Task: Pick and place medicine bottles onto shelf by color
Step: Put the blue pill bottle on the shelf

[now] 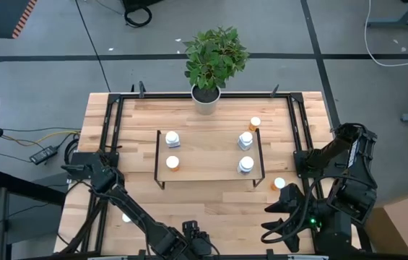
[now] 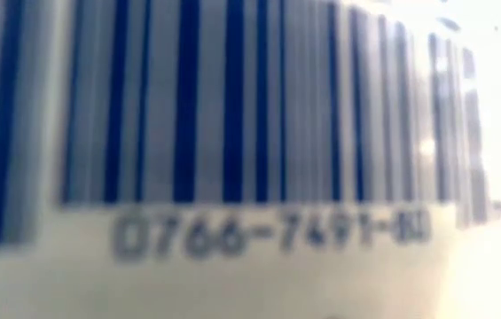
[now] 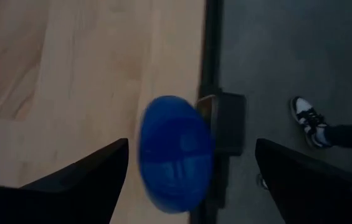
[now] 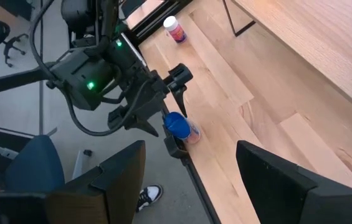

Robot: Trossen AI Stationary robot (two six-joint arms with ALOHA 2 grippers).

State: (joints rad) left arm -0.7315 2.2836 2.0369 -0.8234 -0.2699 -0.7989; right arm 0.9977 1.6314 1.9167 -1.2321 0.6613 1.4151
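The left gripper (image 3: 188, 180) hangs at the near edge of the table (image 1: 211, 198), its fingers (image 3: 82, 180) spread wide on either side of a blue oval bottle (image 3: 176, 152) but not touching it — nothing is held. In the right wrist view that blue-topped bottle (image 4: 179, 124) stands at the very edge of the tabletop, just beside the left arm's fingertips.

The right gripper (image 4: 191, 180) waits over the near right part of the table, jaws apart and empty.

On the shelf (image 1: 207, 162) stand four bottles: a white one (image 1: 172, 138) and an orange one (image 1: 172, 164) at its left end, two clear-white ones (image 1: 245, 139) at its right. Another orange bottle (image 1: 255, 123) stands on the table behind the shelf's right end, one more (image 1: 279, 184) near the right gripper, and a white-capped one (image 1: 126, 217) by the left arm.

The low view is filled by a blurred barcode label (image 2: 232, 133).
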